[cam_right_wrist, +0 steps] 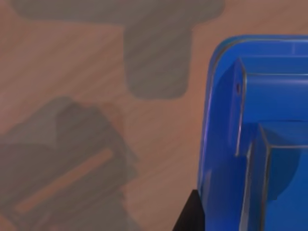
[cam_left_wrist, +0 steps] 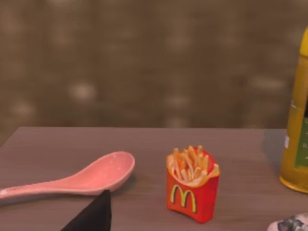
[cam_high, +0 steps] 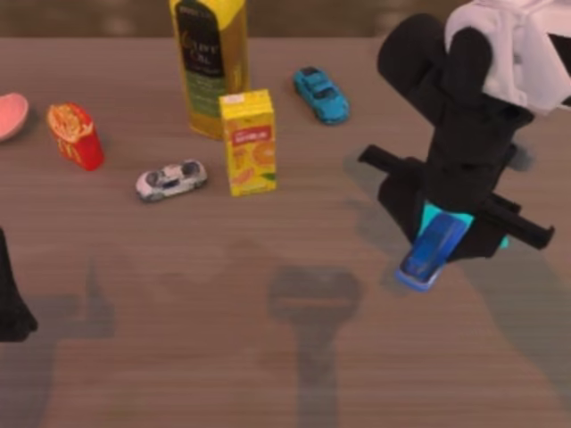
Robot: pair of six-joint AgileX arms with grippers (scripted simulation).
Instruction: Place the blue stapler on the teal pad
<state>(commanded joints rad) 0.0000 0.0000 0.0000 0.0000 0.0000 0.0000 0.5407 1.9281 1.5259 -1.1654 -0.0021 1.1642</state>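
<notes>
The blue stapler hangs tilted in my right gripper, which is shut on it at the table's right. It fills the right wrist view as a royal-blue body, with one dark finger pressed against its side. The teal pad lies directly under the gripper. Only small teal patches show, one of them a corner. The stapler's front end sticks out past the pad toward the table's front. Whether it touches the pad I cannot tell. My left gripper is parked at the left edge.
Behind the middle stand a yellow bottle and a yellow juice carton. A teal-blue toy car sits back right of them, and a silver toy car lies left of the carton. A red fries box and a pink spoon are far left.
</notes>
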